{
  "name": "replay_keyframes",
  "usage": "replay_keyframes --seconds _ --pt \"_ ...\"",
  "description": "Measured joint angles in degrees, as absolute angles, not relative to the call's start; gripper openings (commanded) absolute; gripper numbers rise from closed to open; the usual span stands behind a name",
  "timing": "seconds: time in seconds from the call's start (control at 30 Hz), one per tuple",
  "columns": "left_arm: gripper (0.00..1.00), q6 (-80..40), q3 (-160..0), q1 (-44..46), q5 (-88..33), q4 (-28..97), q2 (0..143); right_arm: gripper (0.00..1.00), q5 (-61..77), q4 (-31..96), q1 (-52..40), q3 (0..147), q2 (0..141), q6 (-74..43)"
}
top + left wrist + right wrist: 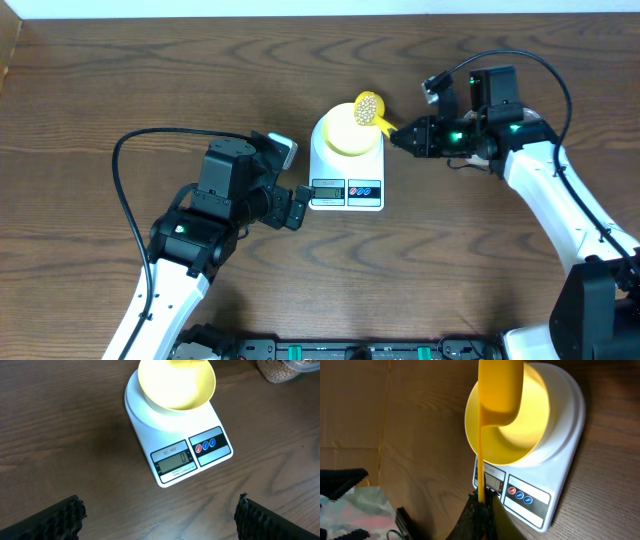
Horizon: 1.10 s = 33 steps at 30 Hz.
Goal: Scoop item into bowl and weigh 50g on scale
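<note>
The pale-yellow bowl (pixel 345 138) stands on the white scale (pixel 346 188) in the middle of the table (pixel 120 80). The right end effector (pixel 400 133) is clamped on the handle of a yellow scoop (pixel 378 117), which holds beans (pixel 367 102) over the bowl's upper right edge. The left end effector (pixel 298 208) is just left of the scale, with its fingers wide apart.

A dark wood-grain table (pixel 100 90) is shown, white scale (pixel 346 188) parked on it mid-frame, bean-filled tub (pixel 278 371) glimpsed upper right of the left wrist view.
</note>
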State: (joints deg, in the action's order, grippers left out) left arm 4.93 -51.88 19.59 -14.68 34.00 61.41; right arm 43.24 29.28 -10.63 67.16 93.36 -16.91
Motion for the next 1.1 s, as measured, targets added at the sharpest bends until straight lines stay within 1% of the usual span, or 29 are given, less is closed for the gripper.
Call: replay_keyframes --seconds 0.23,1.1 --pt "0.98 4.9 -51.9 19.6 -14.7 34.0 61.4 0.02 40.2 29.1 -13.5 67.2 93.4 -14.8" --pt "0.98 4.9 -51.9 19.6 -14.7 34.0 61.4 0.02 34.9 29.2 -15.6 67.2 93.4 -6.5"
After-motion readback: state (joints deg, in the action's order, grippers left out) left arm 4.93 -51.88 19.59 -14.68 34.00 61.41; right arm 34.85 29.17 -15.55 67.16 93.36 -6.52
